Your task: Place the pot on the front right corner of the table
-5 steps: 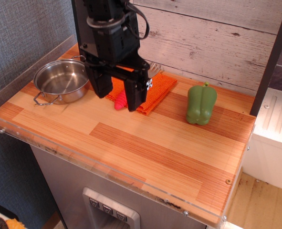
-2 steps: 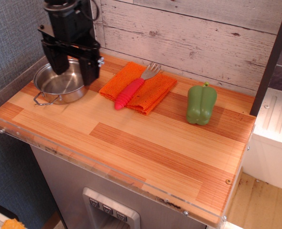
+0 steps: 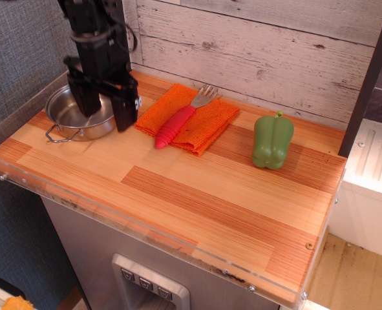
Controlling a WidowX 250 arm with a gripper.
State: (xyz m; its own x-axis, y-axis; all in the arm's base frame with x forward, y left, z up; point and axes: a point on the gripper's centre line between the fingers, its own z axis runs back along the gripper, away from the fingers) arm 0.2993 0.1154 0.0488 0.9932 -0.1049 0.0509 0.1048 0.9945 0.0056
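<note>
The shiny steel pot (image 3: 66,117) with wire loop handles sits at the back left corner of the striped wooden table (image 3: 197,194). My black gripper (image 3: 106,117) has come down over the pot's right side. Its jaws are open and straddle the rim: one finger is inside the pot and the other finger (image 3: 126,111) is outside, close to the orange cloth. The gripper hides the pot's right half. The front right corner of the table (image 3: 287,258) is bare wood.
An orange cloth (image 3: 207,123) with a pink-handled fork (image 3: 174,124) lies right of the pot. A green pepper (image 3: 273,141) stands at the back right. A plank wall runs behind the table and a clear acrylic strip edges it.
The gripper has moved from over the orange cloth left to the pot, then dropped lower so its fingers straddle the pot's right rim. The pot, fork and pepper have not moved.
</note>
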